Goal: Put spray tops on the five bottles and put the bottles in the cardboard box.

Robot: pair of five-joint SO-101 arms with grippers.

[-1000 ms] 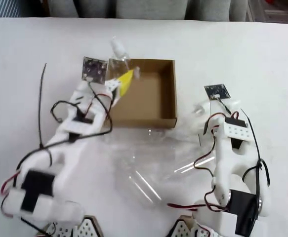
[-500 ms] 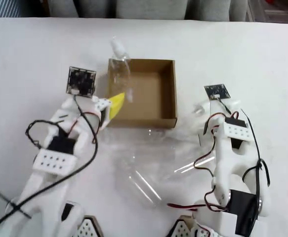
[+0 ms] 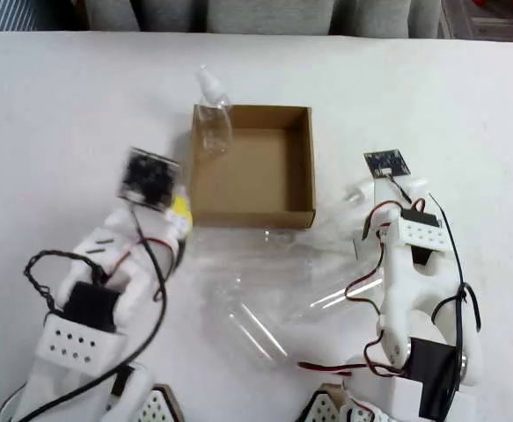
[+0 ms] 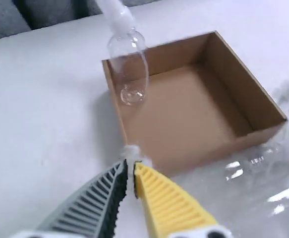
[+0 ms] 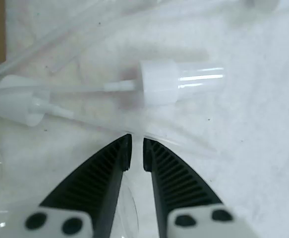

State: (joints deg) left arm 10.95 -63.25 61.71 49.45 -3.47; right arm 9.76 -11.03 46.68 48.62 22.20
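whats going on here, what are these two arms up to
The job is capping clear spray bottles and boxing them. One capped bottle lies tilted across the rim of the cardboard box at a far corner, base over the inside, spray top outside. The left gripper is closed on a white spray top near the box's front corner. The right gripper, shut and empty, hangs over loose spray tops on the table. More clear bottles lie in front of the box.
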